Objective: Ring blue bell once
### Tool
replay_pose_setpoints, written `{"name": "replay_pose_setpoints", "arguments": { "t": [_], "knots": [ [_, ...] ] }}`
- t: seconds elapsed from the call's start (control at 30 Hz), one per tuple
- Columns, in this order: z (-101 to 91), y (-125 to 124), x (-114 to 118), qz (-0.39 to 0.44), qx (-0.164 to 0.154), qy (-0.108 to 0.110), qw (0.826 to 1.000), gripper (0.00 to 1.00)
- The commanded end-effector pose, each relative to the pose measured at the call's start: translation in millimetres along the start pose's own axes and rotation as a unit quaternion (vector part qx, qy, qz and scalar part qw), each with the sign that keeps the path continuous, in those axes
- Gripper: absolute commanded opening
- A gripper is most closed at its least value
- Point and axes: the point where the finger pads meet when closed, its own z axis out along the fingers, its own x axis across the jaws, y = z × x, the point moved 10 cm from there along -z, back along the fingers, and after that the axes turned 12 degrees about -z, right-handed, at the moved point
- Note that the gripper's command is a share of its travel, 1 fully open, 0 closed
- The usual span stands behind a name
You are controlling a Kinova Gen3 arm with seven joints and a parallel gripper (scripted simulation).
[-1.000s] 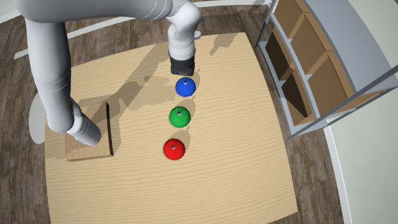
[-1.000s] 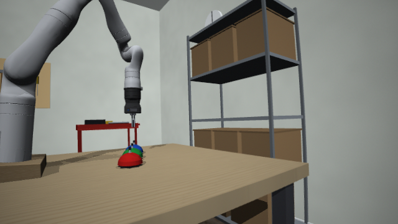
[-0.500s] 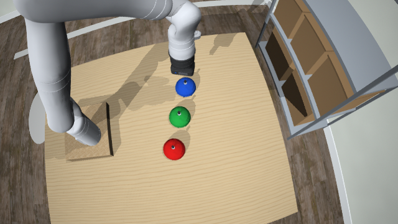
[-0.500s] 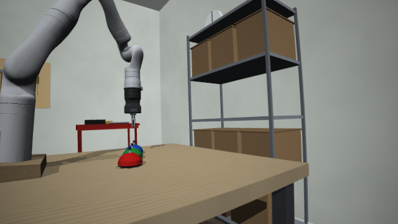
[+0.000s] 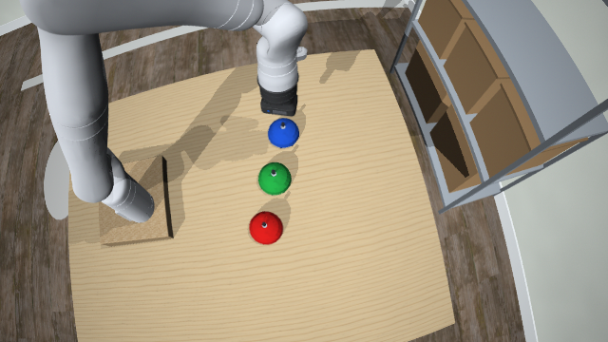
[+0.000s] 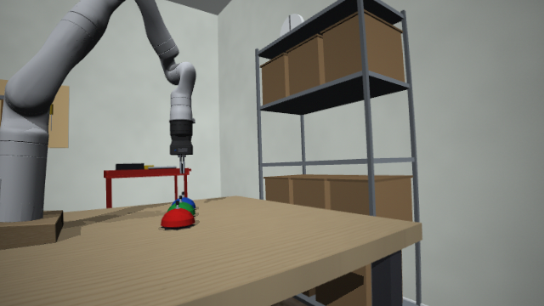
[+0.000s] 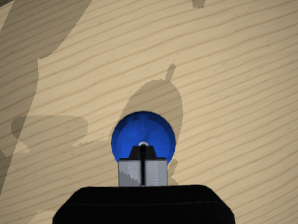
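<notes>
Three bells stand in a row on the wooden table: the blue bell [image 5: 283,132] farthest back, the green bell [image 5: 275,179] in the middle and the red bell [image 5: 266,228] nearest the front. Each has a small grey button on top. My gripper [image 7: 143,159] is shut and empty, pointing straight down. It hangs above the blue bell [image 7: 143,137], clear of its button, as the side view shows with a gap between my fingertips [image 6: 183,169] and the blue bell [image 6: 185,201]. In the overhead view the gripper body [image 5: 279,102] hides the fingers.
A raised wooden block [image 5: 135,201] carries the arm's base at the table's left. A metal shelf rack with cardboard boxes [image 6: 336,106] stands beyond the table's right edge. A red bench [image 6: 144,174] stands far behind.
</notes>
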Motion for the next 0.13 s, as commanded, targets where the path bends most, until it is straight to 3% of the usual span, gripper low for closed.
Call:
{"name": "replay_pose_setpoints", "arguments": {
  "t": [0.0, 0.1],
  "knots": [
    [-0.7, -0.2, 0.3, 0.000, 0.000, 0.001, 1.000, 0.17],
    [-0.7, -0.2, 0.3, 0.000, 0.000, 0.001, 1.000, 0.17]
  ]
}}
